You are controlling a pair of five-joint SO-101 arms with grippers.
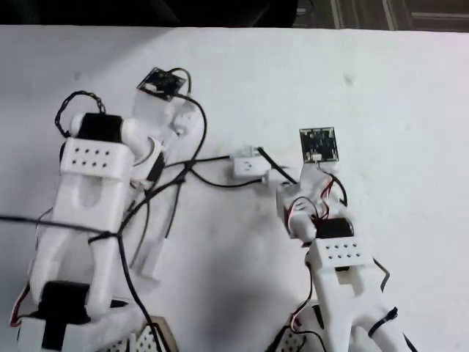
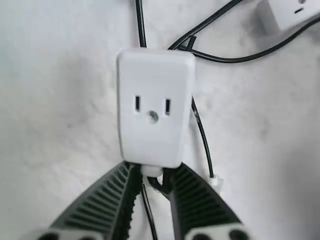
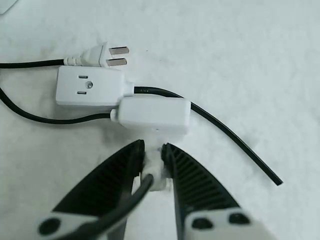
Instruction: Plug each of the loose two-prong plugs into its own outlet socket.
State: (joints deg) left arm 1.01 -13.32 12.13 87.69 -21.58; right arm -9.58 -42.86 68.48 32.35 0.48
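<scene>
1. Overall, the white bench point(image 1: 381, 88) carries everything, and the parts lie between the two arms.
2. One socket point(image 2: 155, 107) lies flat and face up: a white rounded block with two slots and a round hole. It is probably light, rigid and slick enough to skate when pushed. The left end effector point(image 2: 153, 175) is pinched tight on the collar point(image 2: 149, 171) at its cord end.
3. A second socket point(image 3: 89, 87) touches a plain white block point(image 3: 155, 115). Just behind that block, the right end effector point(image 3: 153, 150) is clamped on a white fitting point(image 3: 155, 172).
4. The plug point(image 3: 107, 56) lies loose just beside the second socket. It is small and white, with two flat metal prongs. It looks stiff and light, so it is best gripped across its body, behind the prongs.
5. Thin black cords point(image 3: 30, 64) look floppy and likely to drag.
</scene>
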